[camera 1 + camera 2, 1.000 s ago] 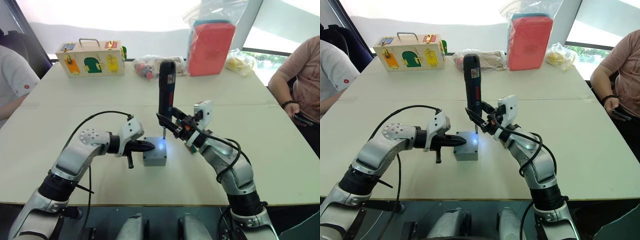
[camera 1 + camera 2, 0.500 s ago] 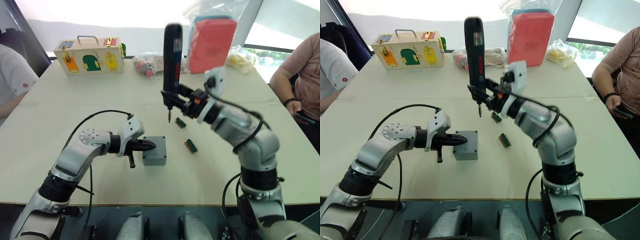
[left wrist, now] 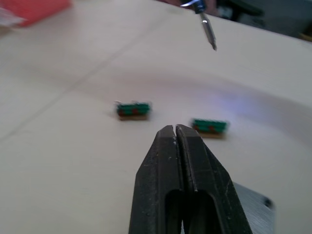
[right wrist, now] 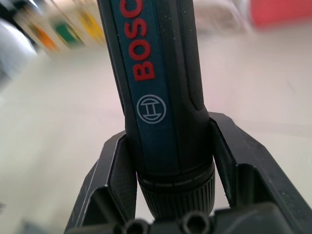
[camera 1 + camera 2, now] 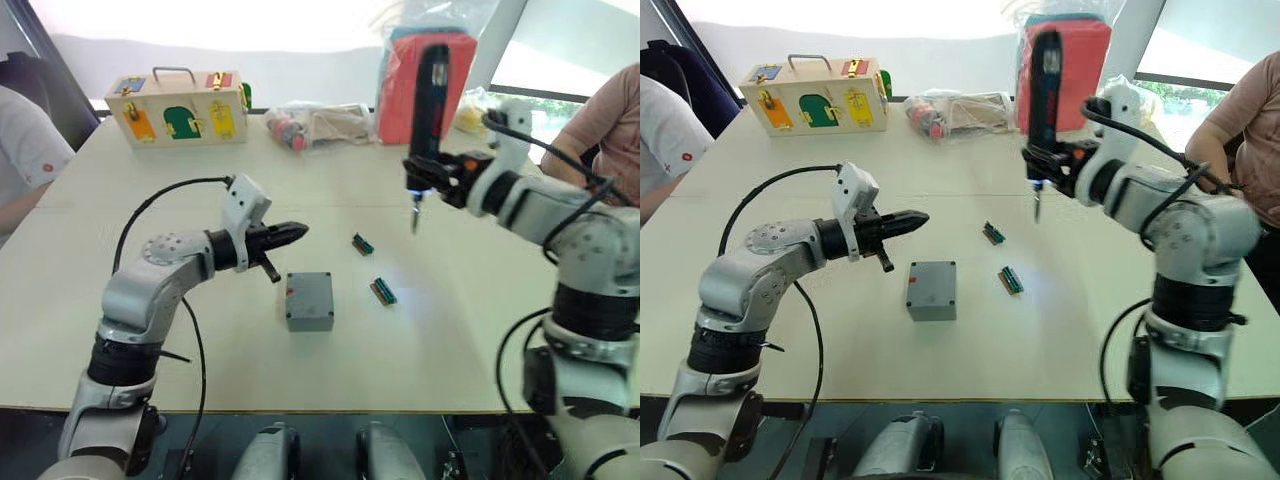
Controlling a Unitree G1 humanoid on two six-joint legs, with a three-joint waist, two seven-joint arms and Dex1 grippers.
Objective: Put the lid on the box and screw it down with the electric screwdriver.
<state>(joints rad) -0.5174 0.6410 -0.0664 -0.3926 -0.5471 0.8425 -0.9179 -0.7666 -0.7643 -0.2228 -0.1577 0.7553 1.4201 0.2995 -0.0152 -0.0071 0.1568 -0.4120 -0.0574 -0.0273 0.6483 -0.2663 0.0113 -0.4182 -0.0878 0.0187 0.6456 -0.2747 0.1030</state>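
With the slim dark pen-shaped electric screwdriver [image 5: 1043, 75] clamped upright in the right gripper [image 4: 168, 195] and held toward the table's [image 5: 500, 340] far right, well apart from the lidded small grey plastic box [image 5: 931, 290] near the front edge, and the left gripper [image 3: 179, 146] closed on nothing, a slipped bit or shifted unbraced box is judged possible at re-engagement.

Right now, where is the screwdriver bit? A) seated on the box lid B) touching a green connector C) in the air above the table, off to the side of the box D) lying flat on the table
C: the right gripper holds the electric screwdriver upright, bit hanging clear of the box and the two green connectors.
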